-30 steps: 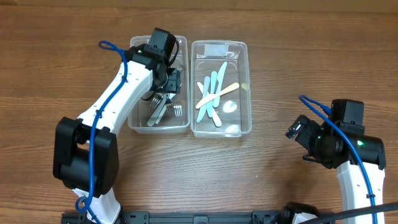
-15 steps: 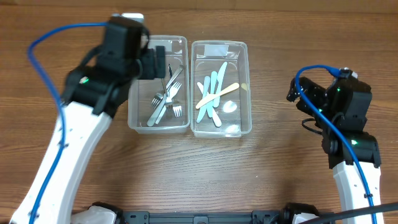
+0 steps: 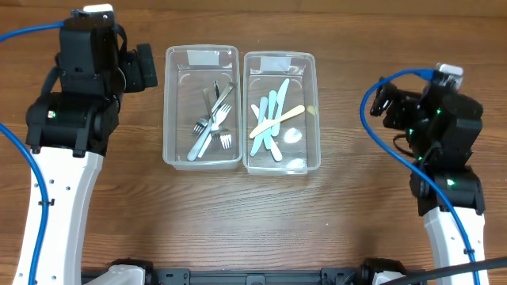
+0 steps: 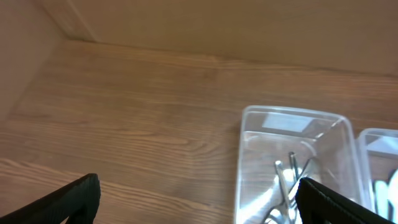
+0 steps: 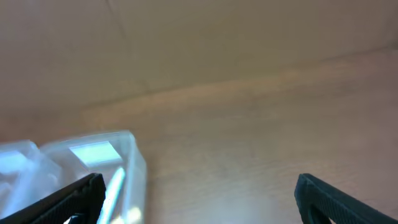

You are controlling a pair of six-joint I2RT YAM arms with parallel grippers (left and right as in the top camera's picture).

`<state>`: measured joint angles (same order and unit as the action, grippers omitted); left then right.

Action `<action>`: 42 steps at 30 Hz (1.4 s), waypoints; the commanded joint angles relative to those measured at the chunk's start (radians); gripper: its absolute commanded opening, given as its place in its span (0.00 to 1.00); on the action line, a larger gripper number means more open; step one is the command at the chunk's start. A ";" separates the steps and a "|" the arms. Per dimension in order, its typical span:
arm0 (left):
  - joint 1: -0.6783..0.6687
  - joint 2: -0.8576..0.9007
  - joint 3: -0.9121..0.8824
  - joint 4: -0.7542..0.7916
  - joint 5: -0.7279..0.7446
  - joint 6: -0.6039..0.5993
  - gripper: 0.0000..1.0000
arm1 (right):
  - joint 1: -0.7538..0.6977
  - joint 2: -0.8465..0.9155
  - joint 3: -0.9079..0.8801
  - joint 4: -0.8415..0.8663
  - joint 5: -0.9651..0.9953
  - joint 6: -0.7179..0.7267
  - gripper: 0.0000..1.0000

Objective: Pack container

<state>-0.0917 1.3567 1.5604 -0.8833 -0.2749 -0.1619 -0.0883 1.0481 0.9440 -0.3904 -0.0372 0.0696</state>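
Two clear plastic containers stand side by side at the table's middle. The left container [image 3: 170,103] holds several metal forks [image 3: 212,125]; it also shows in the left wrist view [image 4: 249,155]. The right container [image 3: 314,95] holds several light blue utensils [image 3: 268,119] and two cream ones. My left gripper [image 3: 145,67] is open and empty, raised left of the fork container. My right gripper [image 3: 384,99] is open and empty, raised right of the containers. In the right wrist view the right container [image 5: 134,165] sits at lower left.
Bare wooden tabletop surrounds the containers on all sides. Blue cables loop beside both arms. A wall edge runs along the far side in both wrist views.
My left gripper has pulled up and out of the fork container to the left, empty. My right arm has risen and turned towards the containers.
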 commanded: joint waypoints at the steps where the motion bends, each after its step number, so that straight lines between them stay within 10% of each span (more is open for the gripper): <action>1: -0.002 -0.082 -0.001 -0.013 -0.019 0.007 1.00 | 0.053 -0.128 0.014 -0.072 0.151 -0.054 1.00; 21: -0.027 -0.962 -0.762 0.121 -0.047 -0.070 1.00 | 0.277 -0.796 0.011 -0.829 0.306 0.111 1.00; 42: -0.027 -1.024 -0.789 -0.043 -0.049 -0.070 1.00 | 0.277 -0.980 -0.121 -0.606 0.295 0.134 1.00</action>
<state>-0.1116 0.3378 0.7822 -0.8932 -0.3115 -0.2111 0.1841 0.0738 0.8471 -1.0435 0.2436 0.1944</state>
